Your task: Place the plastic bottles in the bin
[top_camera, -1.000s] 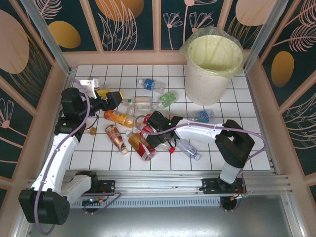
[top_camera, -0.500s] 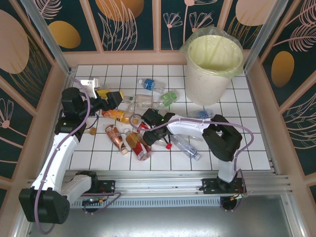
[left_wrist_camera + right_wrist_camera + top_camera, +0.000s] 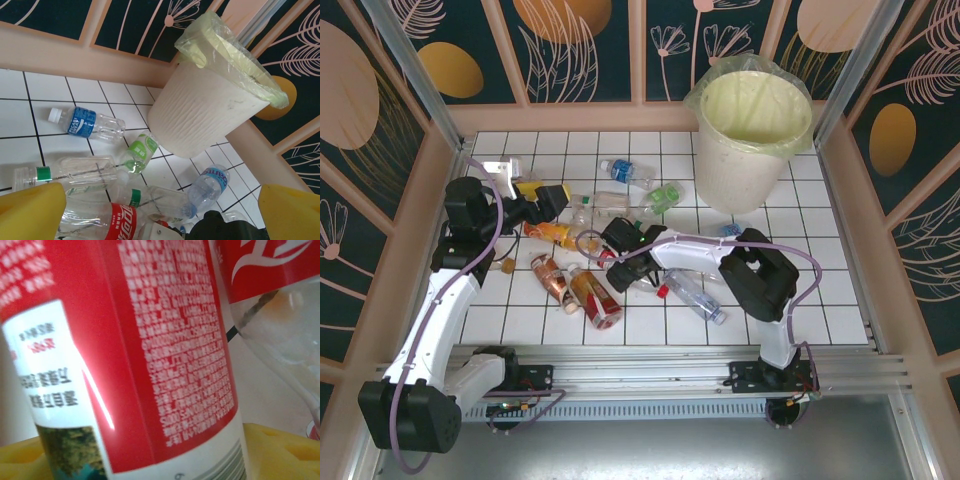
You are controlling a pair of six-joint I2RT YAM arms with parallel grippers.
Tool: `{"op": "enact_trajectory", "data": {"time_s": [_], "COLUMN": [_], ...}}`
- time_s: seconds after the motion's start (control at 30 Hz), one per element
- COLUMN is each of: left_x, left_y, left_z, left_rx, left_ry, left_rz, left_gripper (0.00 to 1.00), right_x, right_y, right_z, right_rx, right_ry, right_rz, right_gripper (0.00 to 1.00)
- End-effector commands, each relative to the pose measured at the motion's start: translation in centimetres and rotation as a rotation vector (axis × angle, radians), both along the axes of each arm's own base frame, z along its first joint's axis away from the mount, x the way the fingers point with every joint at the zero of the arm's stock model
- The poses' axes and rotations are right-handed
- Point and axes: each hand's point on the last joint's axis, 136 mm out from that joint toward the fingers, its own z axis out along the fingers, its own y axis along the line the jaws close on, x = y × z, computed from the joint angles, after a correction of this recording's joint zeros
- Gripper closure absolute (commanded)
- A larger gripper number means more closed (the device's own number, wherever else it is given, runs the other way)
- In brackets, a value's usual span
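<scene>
Several plastic bottles lie on the white tiles between the arms. They include a blue-labelled one [image 3: 625, 172] [image 3: 85, 122], a green-labelled one [image 3: 660, 198] [image 3: 140, 152], an orange one [image 3: 555, 235] and a clear one with a red cap [image 3: 692, 296]. My right gripper [image 3: 611, 267] [image 3: 150, 460] is low in the pile. A red-labelled bottle [image 3: 165, 355] [image 3: 598, 302] lies between its yellow pads [image 3: 285, 450], which stand apart. My left gripper [image 3: 550, 203] [image 3: 160, 220] hovers open at the pile's left with nothing between its fingers. The bin [image 3: 740, 170] [image 3: 200, 115] stands at the back right.
Another blue-labelled bottle [image 3: 730, 232] [image 3: 212, 182] lies at the foot of the bin. Pink walls with dark panels close in the tiled floor on three sides. A metal rail [image 3: 670, 365] runs along the near edge. Bare tiles lie at the front right.
My right arm has swung left, taking its gripper deeper into the pile. The red-labelled bottles in front of it have slid left. The left arm has not moved.
</scene>
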Motion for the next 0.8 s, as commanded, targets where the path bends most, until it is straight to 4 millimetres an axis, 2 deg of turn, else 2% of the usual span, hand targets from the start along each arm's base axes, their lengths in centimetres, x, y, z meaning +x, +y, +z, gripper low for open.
{"op": "enact_trajectory", "data": {"time_s": [0.0, 0.17, 0.43, 0.63, 0.77], "left_x": [-0.1, -0.1, -0.1, -0.1, -0.5], "left_y": [-0.4, -0.4, -0.4, -0.5, -1.2], "left_z": [0.3, 0.4, 0.4, 0.5, 1.9], "left_rx": [-0.015, -0.015, -0.016, -0.023, -0.059], "left_ry": [-0.014, -0.016, -0.015, -0.022, -0.071], "left_rz": [-0.022, -0.022, -0.022, -0.028, -0.077], "left_gripper": [0.01, 0.01, 0.01, 0.01, 0.01], "right_x": [0.6, 0.5, 0.4, 0.3, 0.3], "right_y": [-0.1, 0.0, -0.1, 0.7, 0.9], "right_z": [0.0, 0.1, 0.6, 2.6, 4.4], "right_rx": [-0.026, -0.026, -0.023, 0.044, 0.088], "right_ry": [-0.013, -0.009, -0.017, -0.024, -0.040], "right_rz": [0.008, 0.019, 0.027, 0.036, 0.028], "right_gripper": [0.24, 0.32, 0.34, 0.34, 0.34]}}
